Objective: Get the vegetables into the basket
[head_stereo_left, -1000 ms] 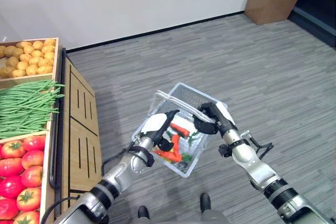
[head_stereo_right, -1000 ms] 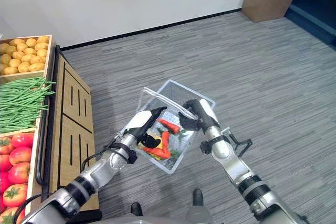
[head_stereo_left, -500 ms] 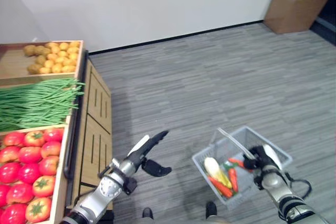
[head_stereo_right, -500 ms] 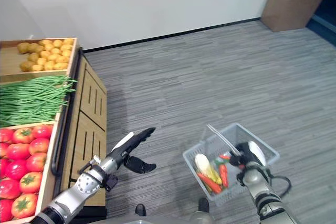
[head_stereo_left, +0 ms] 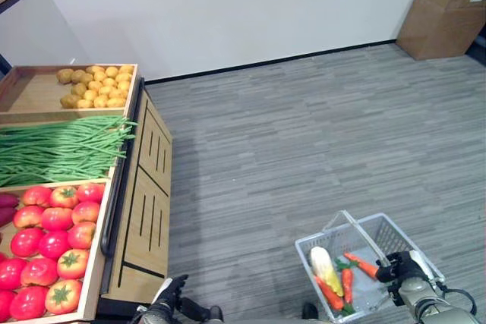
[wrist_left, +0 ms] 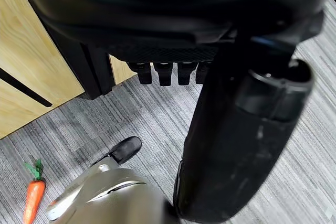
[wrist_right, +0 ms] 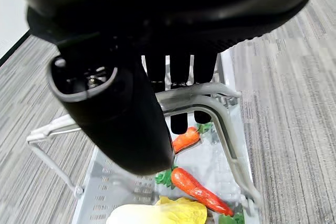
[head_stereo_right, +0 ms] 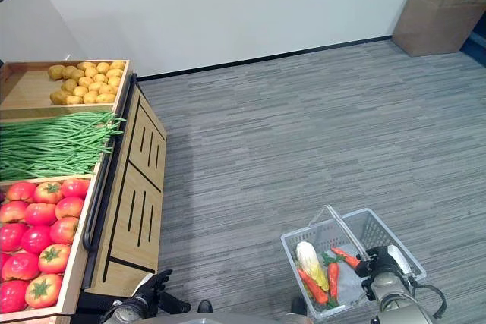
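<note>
— Where's the basket (head_stereo_left: 377, 234)?
— Low on the right, its handle gripped in the right hand (head_stereo_left: 404, 267); carrots (head_stereo_left: 346, 279) and corn (head_stereo_left: 322, 265) lie inside.
— The left hand (head_stereo_right: 149, 289)?
— Near the bench's (head_stereo_left: 140, 210) front corner; I cannot tell its fingers. One carrot (wrist_left: 34, 199) lies on the floor (head_stereo_left: 304, 134).

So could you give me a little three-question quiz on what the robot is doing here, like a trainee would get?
1. True or false: the right robot hand grips the basket by its handle.
2. Which lies in the basket? A potatoes, B carrots, C tomatoes.
3. What lies on the floor near the left robot hand?

Key: 1 true. 2 B. 3 a carrot.
</note>
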{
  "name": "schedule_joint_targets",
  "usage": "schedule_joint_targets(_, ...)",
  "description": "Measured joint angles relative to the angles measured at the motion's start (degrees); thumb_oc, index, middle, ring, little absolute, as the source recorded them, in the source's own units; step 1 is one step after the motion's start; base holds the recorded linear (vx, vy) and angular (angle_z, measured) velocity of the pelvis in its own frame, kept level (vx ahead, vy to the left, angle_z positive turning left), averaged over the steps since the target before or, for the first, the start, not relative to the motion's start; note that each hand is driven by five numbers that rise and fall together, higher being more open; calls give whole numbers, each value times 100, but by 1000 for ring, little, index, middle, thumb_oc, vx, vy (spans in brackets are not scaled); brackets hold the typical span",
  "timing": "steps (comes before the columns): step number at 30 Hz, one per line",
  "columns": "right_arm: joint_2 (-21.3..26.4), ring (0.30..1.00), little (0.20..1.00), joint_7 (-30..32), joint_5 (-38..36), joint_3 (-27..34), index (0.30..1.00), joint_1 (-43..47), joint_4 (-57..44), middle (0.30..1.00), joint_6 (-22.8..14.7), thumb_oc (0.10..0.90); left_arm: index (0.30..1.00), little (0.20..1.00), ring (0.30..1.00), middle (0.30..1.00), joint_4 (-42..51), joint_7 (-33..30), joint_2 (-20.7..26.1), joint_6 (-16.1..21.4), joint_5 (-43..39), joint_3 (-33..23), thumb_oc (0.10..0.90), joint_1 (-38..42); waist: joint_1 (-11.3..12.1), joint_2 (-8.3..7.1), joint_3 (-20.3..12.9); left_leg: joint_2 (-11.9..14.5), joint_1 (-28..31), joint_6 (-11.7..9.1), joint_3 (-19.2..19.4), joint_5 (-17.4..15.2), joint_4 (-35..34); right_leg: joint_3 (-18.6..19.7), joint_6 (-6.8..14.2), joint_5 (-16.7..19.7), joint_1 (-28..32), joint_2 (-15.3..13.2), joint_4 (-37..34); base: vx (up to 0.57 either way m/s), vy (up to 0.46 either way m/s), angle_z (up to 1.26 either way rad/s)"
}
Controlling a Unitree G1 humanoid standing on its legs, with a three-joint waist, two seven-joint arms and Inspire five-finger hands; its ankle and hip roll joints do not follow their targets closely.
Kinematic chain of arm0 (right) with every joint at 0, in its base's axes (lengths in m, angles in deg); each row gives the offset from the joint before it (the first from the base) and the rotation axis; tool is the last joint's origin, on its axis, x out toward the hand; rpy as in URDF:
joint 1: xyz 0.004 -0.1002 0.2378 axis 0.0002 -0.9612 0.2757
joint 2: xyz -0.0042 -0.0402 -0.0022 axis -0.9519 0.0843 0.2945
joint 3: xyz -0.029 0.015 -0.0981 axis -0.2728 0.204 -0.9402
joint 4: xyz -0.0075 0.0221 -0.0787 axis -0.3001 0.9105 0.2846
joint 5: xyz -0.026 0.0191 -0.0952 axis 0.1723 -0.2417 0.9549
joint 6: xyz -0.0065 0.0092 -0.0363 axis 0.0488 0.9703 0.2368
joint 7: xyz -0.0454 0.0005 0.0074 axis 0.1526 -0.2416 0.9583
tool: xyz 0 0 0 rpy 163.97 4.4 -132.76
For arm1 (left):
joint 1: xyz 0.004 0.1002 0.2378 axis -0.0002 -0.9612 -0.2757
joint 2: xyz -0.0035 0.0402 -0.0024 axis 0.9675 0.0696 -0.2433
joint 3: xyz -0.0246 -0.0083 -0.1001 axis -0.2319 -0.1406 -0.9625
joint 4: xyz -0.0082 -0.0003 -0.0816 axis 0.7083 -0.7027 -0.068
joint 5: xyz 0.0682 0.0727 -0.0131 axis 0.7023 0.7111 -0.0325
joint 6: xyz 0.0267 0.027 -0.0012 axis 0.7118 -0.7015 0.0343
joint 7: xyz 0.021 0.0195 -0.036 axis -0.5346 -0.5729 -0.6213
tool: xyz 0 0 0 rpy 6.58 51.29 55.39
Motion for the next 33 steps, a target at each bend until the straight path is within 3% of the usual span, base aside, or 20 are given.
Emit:
schedule_joint_targets(17,288,1000,1000,-180,114,227,1000,-438,114,1000,-73,900,1000,1000,1000,1000,-224,-38,-17,-127,224,-257,900,2,-23,-31,-35,2,16,1,22,-31,0,29,0,-11,-5,5,0,0,0,0)
schedule_joint_targets(20,-4,1000,1000,-224,342,-89,1000,-853,-94,1000,-112,900,1000,1000,1000,1000,-274,-135,-70,-151,220,-532,900,-40,-23,-78,-63,16,38,-3,21,-33,0,33,-5,-16,10,22,1,0,0,0)
schedule_joint_targets(26,-1215,1000,1000,-666,688,-680,1000,-1750,-261,1000,-274,900,1000,1000,1000,1000,-483,-268,-160,-168,210,-816,900,-135,-14,-152,-117,16,143,-29,15,-72,-1,29,-5,-49,122,21,24,0,0,0)
schedule_joint_targets(29,-1457,1000,1000,-772,610,-468,1000,-1909,-14,1000,-256,900,1000,1000,1000,1000,-574,-269,-225,-164,198,-838,900,-144,-89,-188,-145,-23,174,-14,33,-88,-2,52,6,-43,136,-22,19,10,31,-2)
schedule_joint_targets(33,-1618,1000,1000,-762,-126,6,1000,-2000,287,1000,-251,900,1000,1000,1000,1000,-815,-355,-207,-162,4,-982,900,-205,-84,-295,-323,4,225,-22,113,-118,-31,107,-51,-81,141,-1,17,-1,11,-9)
